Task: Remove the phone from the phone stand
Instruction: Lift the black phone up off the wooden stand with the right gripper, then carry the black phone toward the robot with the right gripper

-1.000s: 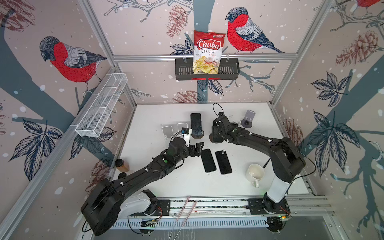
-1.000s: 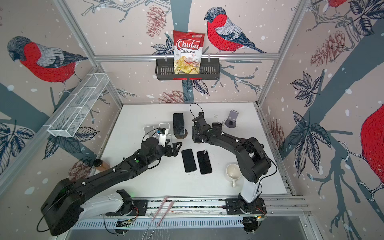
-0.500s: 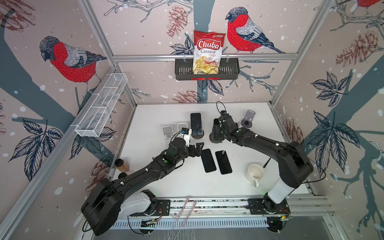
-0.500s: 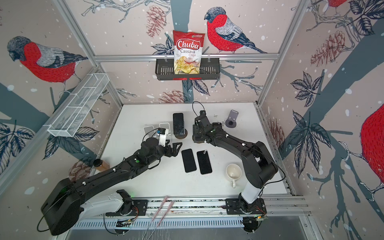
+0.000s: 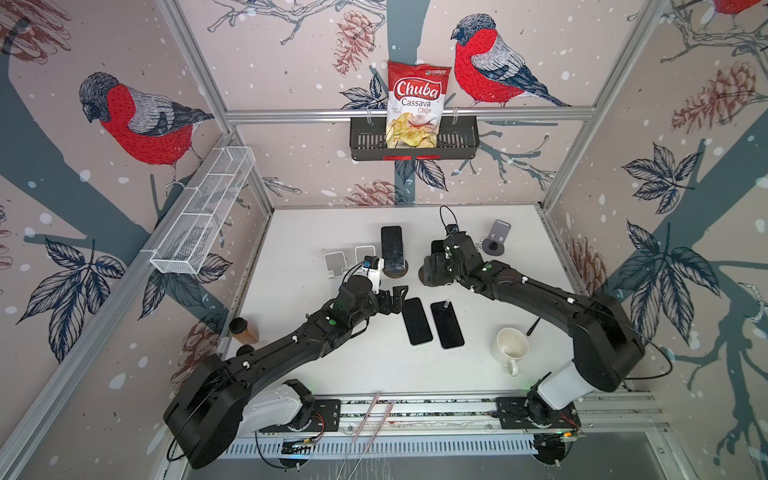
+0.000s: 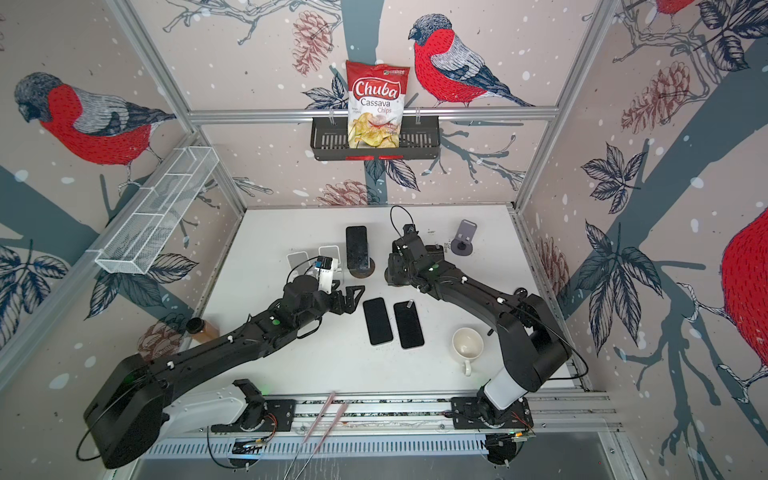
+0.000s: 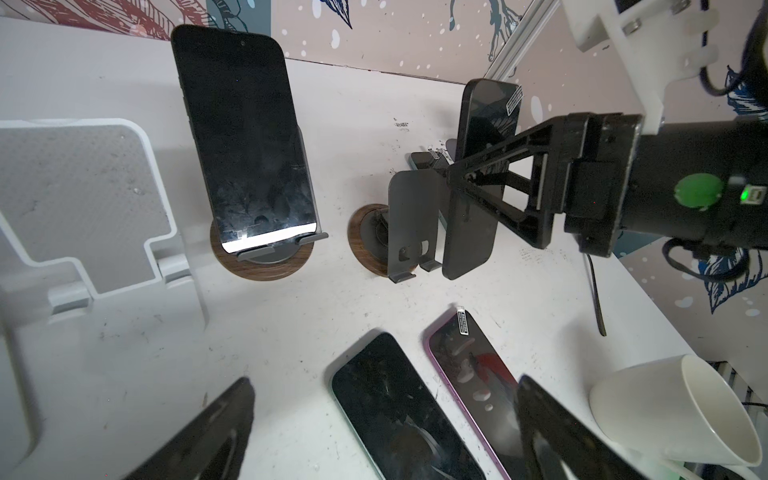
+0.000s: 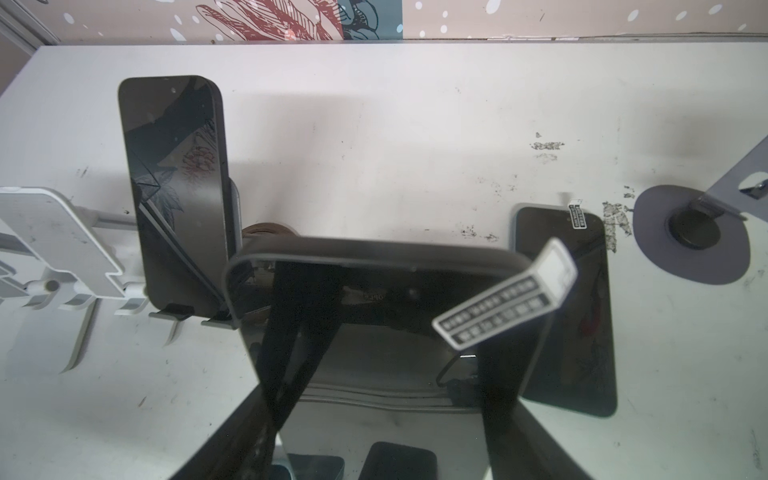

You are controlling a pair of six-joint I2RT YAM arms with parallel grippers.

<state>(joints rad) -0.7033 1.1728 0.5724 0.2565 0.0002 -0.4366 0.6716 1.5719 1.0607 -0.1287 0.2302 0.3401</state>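
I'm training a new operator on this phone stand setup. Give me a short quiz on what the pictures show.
1. True or false: the left claw grips a phone.
2. What is clamped on the lifted phone beside the empty dark stand? A) the left claw B) the right claw C) nothing
3. Fill in: the white thing standing near the two flat phones, on the right arm's side, is a ___.

Key: 1 false, its jaws stand open and empty; 2 B; 3 mug.
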